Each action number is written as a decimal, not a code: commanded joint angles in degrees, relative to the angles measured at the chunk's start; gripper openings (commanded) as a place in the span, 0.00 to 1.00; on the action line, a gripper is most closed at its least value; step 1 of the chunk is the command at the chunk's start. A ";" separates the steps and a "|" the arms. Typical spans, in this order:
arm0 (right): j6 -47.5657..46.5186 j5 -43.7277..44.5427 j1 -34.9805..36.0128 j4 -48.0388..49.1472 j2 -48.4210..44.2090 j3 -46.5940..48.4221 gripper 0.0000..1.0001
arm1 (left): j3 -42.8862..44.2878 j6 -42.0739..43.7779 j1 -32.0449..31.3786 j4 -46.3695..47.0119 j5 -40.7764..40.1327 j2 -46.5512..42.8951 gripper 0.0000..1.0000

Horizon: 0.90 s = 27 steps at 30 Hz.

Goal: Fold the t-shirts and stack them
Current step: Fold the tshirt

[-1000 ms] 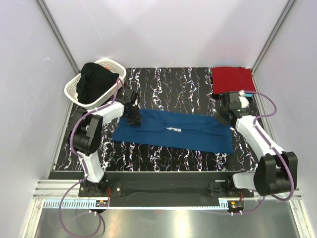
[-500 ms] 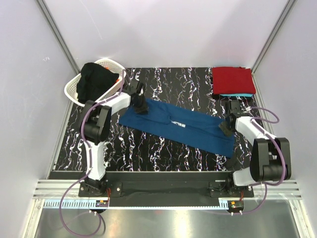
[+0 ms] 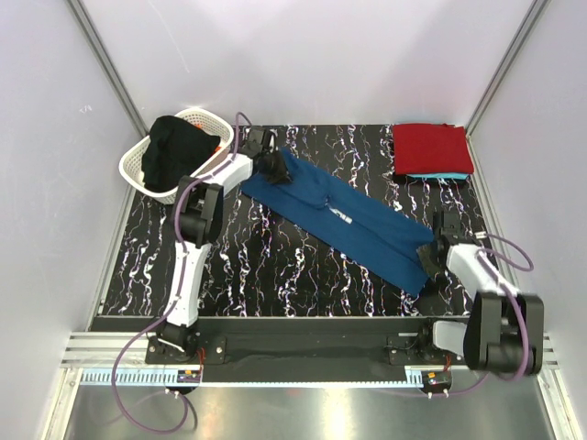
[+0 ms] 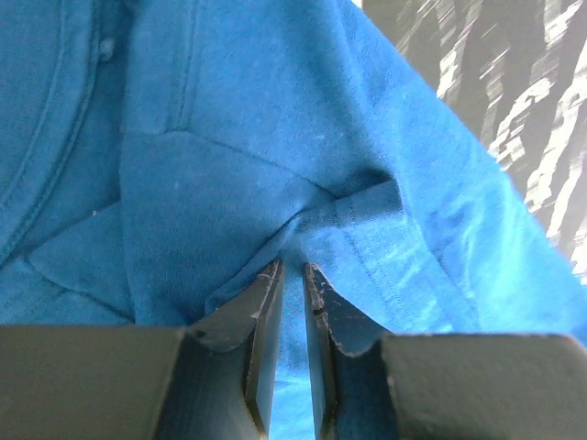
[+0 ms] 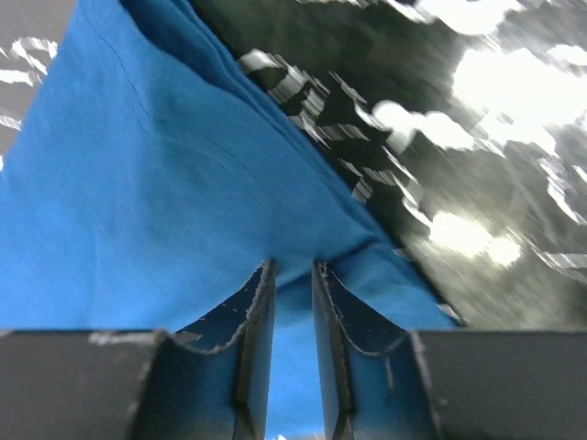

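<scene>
Left wrist view: the left gripper (image 4: pixel 292 275) has its jaws almost together, and a gathered fold of the navy blue t-shirt (image 4: pixel 229 137) is pinched between them. The cloth spreads out ahead of the fingers. Right wrist view: the right gripper (image 5: pixel 293 270) also has narrow jaws, clamped on a corner of that shirt, with the dark marbled table (image 5: pixel 477 165) ahead and to its right. From the top, the shirt is stretched diagonally between both grippers. Beyond the right gripper, well apart, the red t-shirt (image 3: pixel 431 145) lies folded on the turquoise t-shirt (image 3: pixel 445 175).
</scene>
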 commanded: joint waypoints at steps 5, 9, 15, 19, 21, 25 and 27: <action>1.46 -0.96 -0.30 -10.90 -18.25 6.83 0.33 | 13.17 -3.29 0.70 5.39 11.95 5.64 0.23; -4.33 -4.19 -0.30 -10.57 -22.32 13.69 0.41 | 11.69 -2.15 0.62 7.95 14.16 -1.12 0.25; -16.46 -17.55 -0.30 -6.61 -21.80 20.12 0.44 | 0.10 0.85 -3.86 8.74 9.51 -18.24 0.25; -18.40 -20.81 -0.30 -5.47 -21.97 19.86 0.43 | -10.88 0.93 -9.13 10.76 7.84 -25.12 0.24; -19.10 -22.39 -0.30 -5.03 -22.23 20.12 0.43 | -15.54 1.80 -13.51 11.20 4.86 -27.75 0.23; -22.53 -25.56 -0.30 -4.32 -22.41 21.70 0.43 | -18.38 0.58 -19.76 11.03 1.42 -27.33 0.02; -23.06 -27.31 -0.30 -4.49 -22.67 22.14 0.43 | -18.11 -0.04 -22.23 10.50 0.37 -24.88 0.00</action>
